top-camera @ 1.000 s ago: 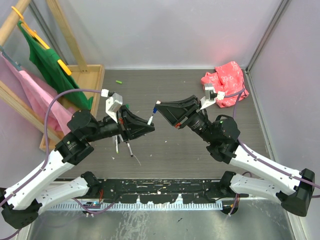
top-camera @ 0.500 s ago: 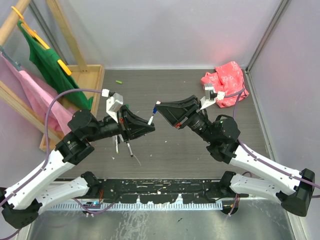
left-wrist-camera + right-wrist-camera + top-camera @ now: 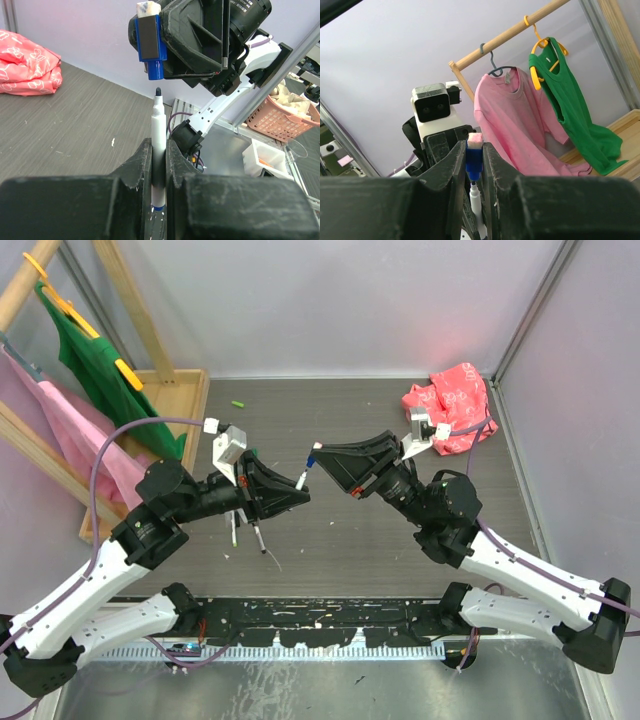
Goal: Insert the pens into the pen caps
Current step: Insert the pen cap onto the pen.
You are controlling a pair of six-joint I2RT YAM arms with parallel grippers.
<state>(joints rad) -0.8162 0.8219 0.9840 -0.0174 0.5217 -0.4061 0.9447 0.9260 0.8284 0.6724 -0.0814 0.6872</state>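
Note:
My left gripper (image 3: pixel 298 486) is shut on a white pen (image 3: pixel 158 132) with a dark tip and a blue band at its back end, held above the table's middle. My right gripper (image 3: pixel 318 452) is shut on a blue pen cap (image 3: pixel 151 44) with a white felt end. In the left wrist view the pen tip points at the cap's open mouth with a small gap between them. In the right wrist view the cap (image 3: pixel 474 161) sits between the fingers with the pen (image 3: pixel 476 198) just below it. More pens (image 3: pixel 257 532) lie on the table under my left arm. A green cap (image 3: pixel 238 403) lies at the back left.
A wooden clothes rack (image 3: pixel 140 330) with green (image 3: pixel 95 360) and pink garments stands at the left. A red-pink crumpled cloth (image 3: pixel 455 400) lies at the back right. A pink basket (image 3: pixel 287 117) and a white box show beyond the table in the left wrist view.
My right gripper with the blue cap has stayed still near the pen tip. My left arm has barely moved.

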